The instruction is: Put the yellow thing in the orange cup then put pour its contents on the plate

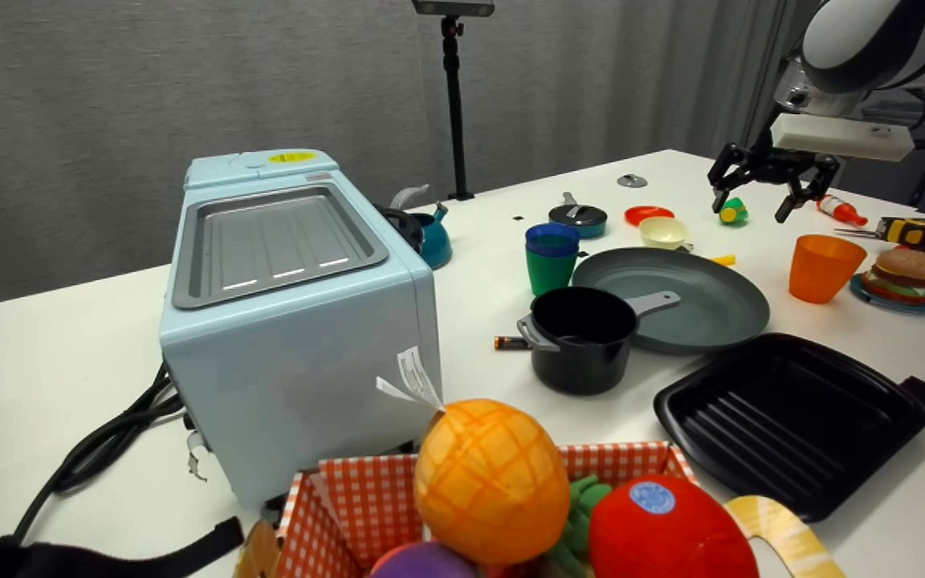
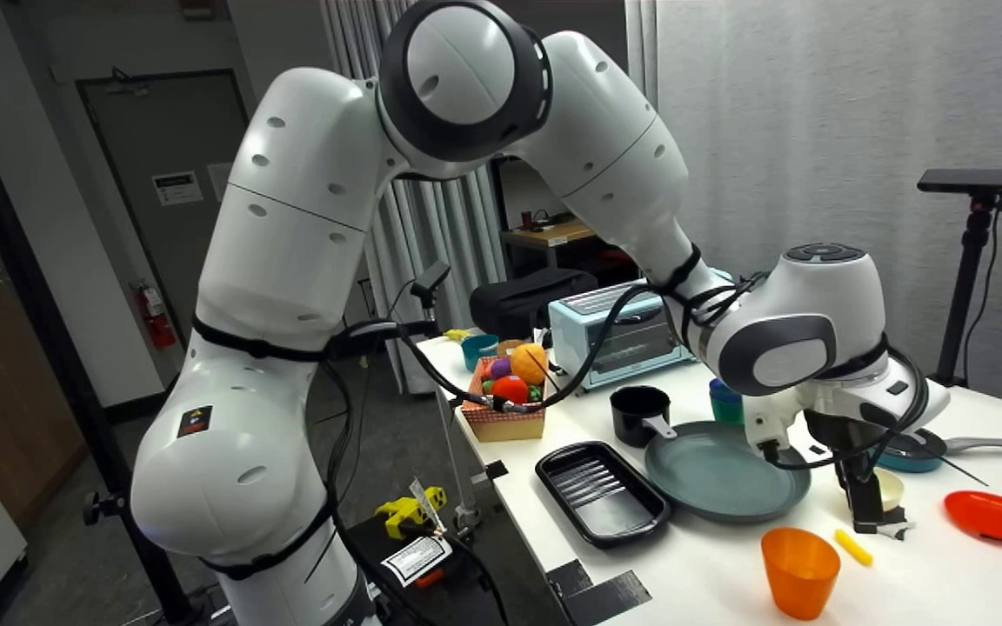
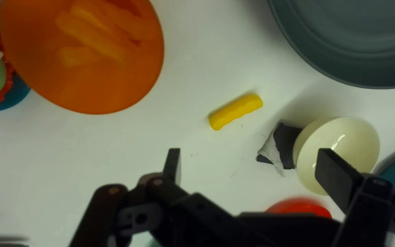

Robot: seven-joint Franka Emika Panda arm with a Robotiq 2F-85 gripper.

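Wrist view: the gripper (image 3: 249, 158) is spread with nothing pinched, presumably so that the yellow stick (image 3: 236, 112), loose on the table (image 3: 63, 154) apart from the orange cup (image 3: 94, 97) and grey plate (image 3: 365, 51), can be straddled. Similar sticks (image 3: 89, 37) are seen inside the cup, likely meant for pouring too. The sticker (image 1: 291, 156) on the oven (image 1: 302, 361) cannot be read.

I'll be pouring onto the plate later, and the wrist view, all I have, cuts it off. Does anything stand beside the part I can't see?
Observer: Yes, in an exterior view a pot stands beside the plate, its handle seemingly out over it.
Operator: Anything else close by?
Observer: A tray lies right by the plate in both exterior views; whether they touch, I can't tell.
Operator: And how low am I?
Observer: An exterior view shows the gripper hanging above the table, not down on it.
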